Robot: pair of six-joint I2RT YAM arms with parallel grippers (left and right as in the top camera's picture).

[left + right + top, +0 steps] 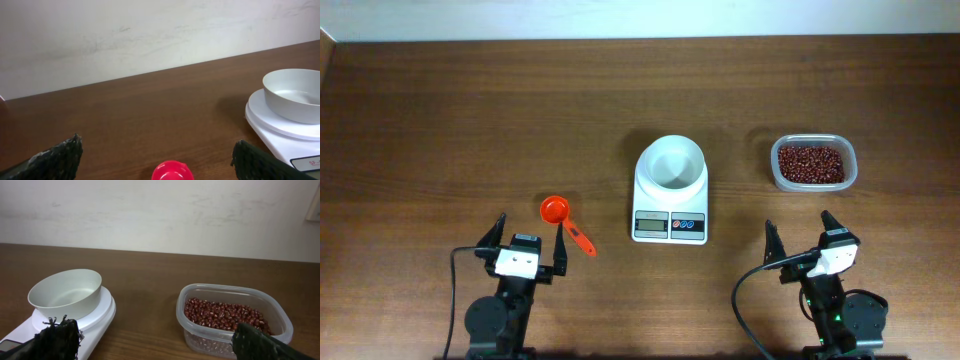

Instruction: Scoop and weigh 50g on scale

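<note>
Left tool (532, 226) and right tool (798, 221) gape, raised, facing the scale (670, 190)

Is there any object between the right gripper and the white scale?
Nothing visible. Only bare brown wooden table lies between the right gripper and the small white digital scale with its round bowl. The clear plastic tub of red beans sits ahead of the gripper, off that path.

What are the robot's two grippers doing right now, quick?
Left gripper: open, holding nothing.
Right gripper: open, holding nothing.
</note>
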